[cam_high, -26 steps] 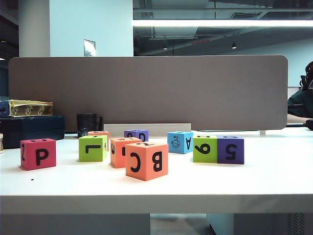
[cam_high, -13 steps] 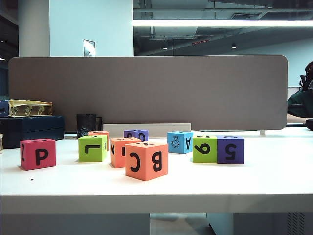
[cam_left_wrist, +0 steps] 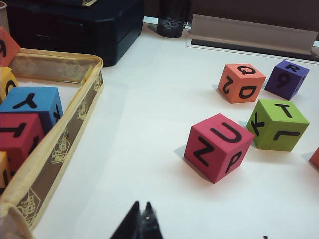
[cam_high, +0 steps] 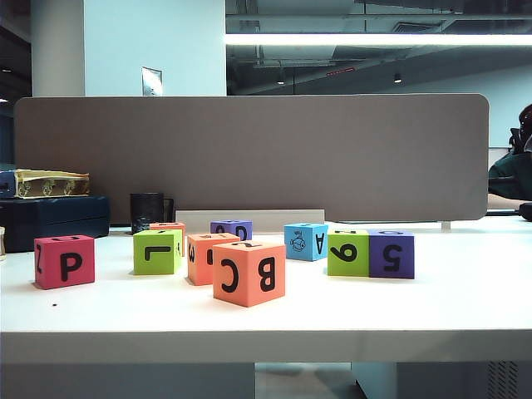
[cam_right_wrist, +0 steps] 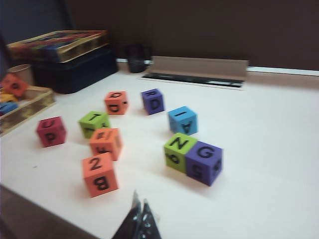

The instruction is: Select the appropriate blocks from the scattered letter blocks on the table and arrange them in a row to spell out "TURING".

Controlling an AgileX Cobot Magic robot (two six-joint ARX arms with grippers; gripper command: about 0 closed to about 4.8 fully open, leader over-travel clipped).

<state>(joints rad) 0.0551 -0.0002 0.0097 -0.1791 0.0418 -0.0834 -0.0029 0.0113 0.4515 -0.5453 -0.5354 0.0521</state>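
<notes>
Nothing is picked up yet, so the step in hand looks like choosing and reaching for the first letter. The left claw [cam_left_wrist: 142, 219] hangs low over the near edge of the desk [cam_left_wrist: 139, 124], its tips pressed together and holding nothing; the right claw [cam_right_wrist: 139, 219] sits likewise above the near edge on its own side, tips together and empty. The needed cubes lie loose: the magenta block [cam_left_wrist: 219, 147] with U on top is nearest the left claw, the green T block [cam_left_wrist: 280, 124] just beyond it, the purple R block [cam_right_wrist: 152, 101] further back beside the orange D block [cam_right_wrist: 116, 102]. The blue I block [cam_right_wrist: 183, 120] stands apart, and the green N block [cam_right_wrist: 178, 151] and purple G block [cam_right_wrist: 204, 162] touch side by side, already reading N, G. A sensible plan is to treat that N-G pair as the end of the row and build towards it, so only four cubes need moving. Each claw must spread wide before coming down, since these cubes are broad. Grip on two opposite side faces, squarely, because soft foam can squash and twist. Keep the wanted letter facing up when setting down. The big orange block [cam_high: 249, 273] and the other orange block [cam_right_wrist: 105, 143] sit between the two groups and could be knocked; lift over them rather than slide.
</notes>
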